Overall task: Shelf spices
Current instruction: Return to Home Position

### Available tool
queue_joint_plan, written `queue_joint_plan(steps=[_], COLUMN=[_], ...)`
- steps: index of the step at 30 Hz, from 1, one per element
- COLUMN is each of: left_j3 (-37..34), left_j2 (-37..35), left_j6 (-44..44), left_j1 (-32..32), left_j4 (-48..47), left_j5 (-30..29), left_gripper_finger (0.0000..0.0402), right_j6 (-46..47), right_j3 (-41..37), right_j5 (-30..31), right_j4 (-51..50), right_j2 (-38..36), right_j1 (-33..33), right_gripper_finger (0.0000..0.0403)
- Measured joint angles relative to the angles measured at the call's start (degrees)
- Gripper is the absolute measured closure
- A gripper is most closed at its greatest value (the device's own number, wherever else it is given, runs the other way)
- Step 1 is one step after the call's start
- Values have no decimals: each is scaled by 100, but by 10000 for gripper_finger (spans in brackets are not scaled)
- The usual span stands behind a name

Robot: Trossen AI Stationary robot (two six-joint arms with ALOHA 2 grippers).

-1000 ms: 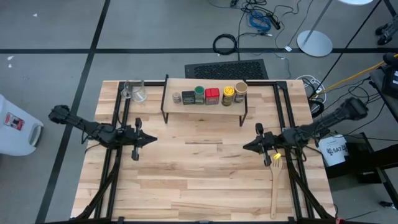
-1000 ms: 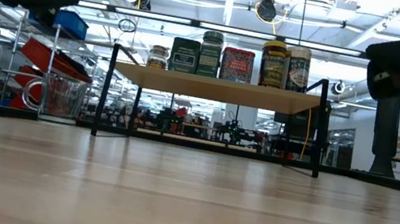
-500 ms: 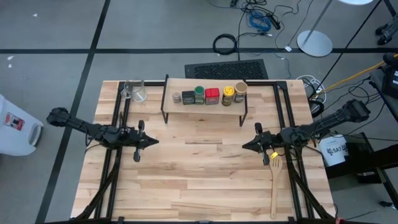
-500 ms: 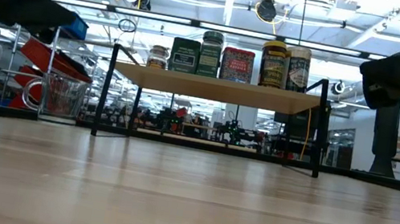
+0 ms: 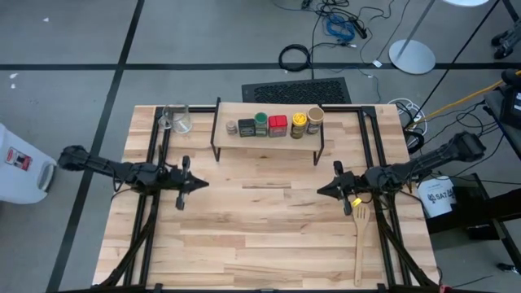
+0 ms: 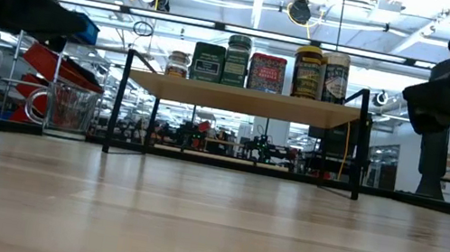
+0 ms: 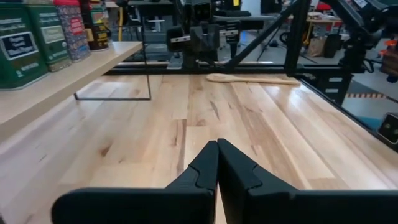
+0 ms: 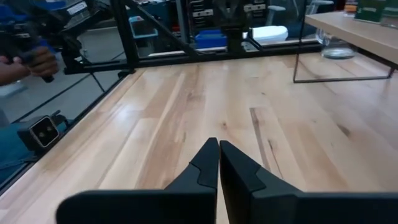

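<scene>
Evidently finished shelving. Took in the table (image 5: 260, 236) across the middle of the high view. Noted both arms lowered slightly compared with a second before, low over bare wood: left gripper (image 5: 200, 184) at centre left, right gripper (image 5: 321, 192) at centre right, each pinched fully closed and carrying nothing. Found the shelf (image 5: 244, 112) at upper centre, undisturbed, bearing all six spices (image 5: 278, 127) in one row: taller tan jar (image 5: 314, 120) at the right end, then yellow jar (image 5: 299, 124), red square tin (image 5: 278, 124), green-lidded jar (image 5: 260, 123), dark tin (image 5: 246, 128), tiny brown jar (image 5: 231, 128) at the left end. Judged the job complete, with only the retreat to rest left.
</scene>
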Motion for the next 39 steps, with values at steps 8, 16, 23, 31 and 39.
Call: queue_joint_plan(steps=[8,16,23,31,39], left_j3=[0,-2,-2,-2,-2], left_j2=[0,0,0,0,-52], left_j6=[1,-6,-142,-152,-53], left_j1=[178,180,180,180,180], left_j4=[-21,-23,-32,-32,-26], left_j5=[142,149,149,149,109], left_gripper_finger=[391,391,391,391,391], right_j6=[-203,-261,-298,-464,-513], right_j3=[7,7,7,7,7], right_j5=[-574,-688,-647,7,-399], right_j4=[-124,-1016,-1628,-2181,-2221], right_j2=[-324,-1148,-1830,-2270,-2532], right_j1=[-314,-578,-817,-1166,-1247], right_gripper_finger=[403,403,403,403,403])
